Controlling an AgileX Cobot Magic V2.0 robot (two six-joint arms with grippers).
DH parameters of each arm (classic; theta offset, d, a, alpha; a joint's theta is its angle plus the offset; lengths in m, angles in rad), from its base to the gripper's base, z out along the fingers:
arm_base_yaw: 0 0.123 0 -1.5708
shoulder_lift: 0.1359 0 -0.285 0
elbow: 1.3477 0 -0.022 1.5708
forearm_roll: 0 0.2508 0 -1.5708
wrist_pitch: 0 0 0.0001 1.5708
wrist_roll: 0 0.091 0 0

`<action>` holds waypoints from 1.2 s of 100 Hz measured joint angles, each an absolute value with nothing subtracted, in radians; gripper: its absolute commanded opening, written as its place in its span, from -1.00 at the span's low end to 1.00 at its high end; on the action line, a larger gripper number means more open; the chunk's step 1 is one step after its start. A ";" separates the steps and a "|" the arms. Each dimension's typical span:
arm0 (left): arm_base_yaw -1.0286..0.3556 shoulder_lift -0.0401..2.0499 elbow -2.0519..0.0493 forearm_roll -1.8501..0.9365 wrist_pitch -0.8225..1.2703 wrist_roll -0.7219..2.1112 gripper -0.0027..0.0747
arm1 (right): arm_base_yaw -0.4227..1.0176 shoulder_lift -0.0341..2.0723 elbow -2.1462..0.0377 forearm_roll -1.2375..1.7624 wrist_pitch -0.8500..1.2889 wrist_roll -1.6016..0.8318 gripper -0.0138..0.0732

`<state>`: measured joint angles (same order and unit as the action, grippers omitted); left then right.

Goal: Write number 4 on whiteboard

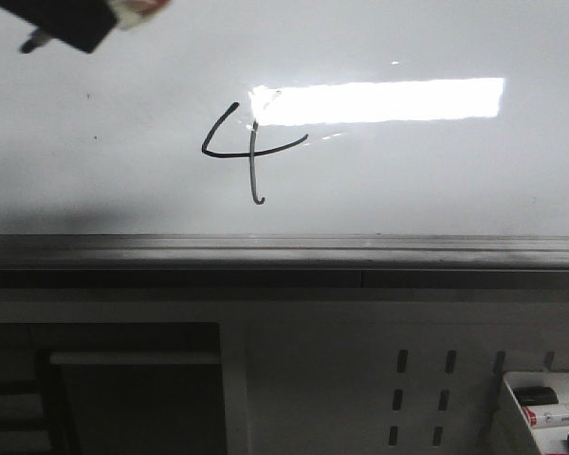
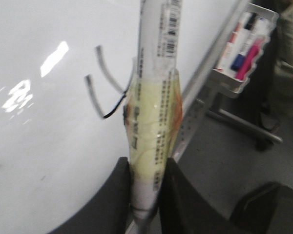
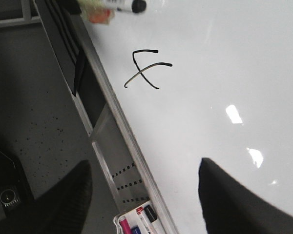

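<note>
A hand-drawn black number 4 point(image 1: 248, 152) stands on the glossy whiteboard point(image 1: 436, 180), beside a bright light reflection. It also shows in the left wrist view point(image 2: 103, 87) and the right wrist view point(image 3: 146, 68). My left gripper point(image 2: 145, 170) is shut on a white marker point(image 2: 154, 97) wrapped in yellowish tape; in the front view it point(image 1: 62, 24) is at the top left, above and left of the 4, with the marker tip point(image 1: 33, 43) off the ink. My right gripper point(image 3: 144, 192) is open and empty, over the board's lower edge.
A grey metal rail point(image 1: 284, 251) runs along the board's lower edge. Below it is a dark grey perforated panel point(image 1: 417, 389) with slots. A white tray point(image 1: 550, 408) with several markers hangs at the lower right; it also shows in the right wrist view point(image 3: 141, 222).
</note>
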<state>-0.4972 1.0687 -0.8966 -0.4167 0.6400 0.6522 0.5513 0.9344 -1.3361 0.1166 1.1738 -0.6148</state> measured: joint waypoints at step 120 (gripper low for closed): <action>-0.148 1.155 -0.650 -0.557 0.210 0.486 -0.11 | 0.551 0.923 -1.336 0.107 1.189 -0.556 0.28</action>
<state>-0.1475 1.1548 -0.6498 -0.5573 0.2104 0.4855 0.5513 0.9228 -1.3361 0.1068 1.1892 -0.5565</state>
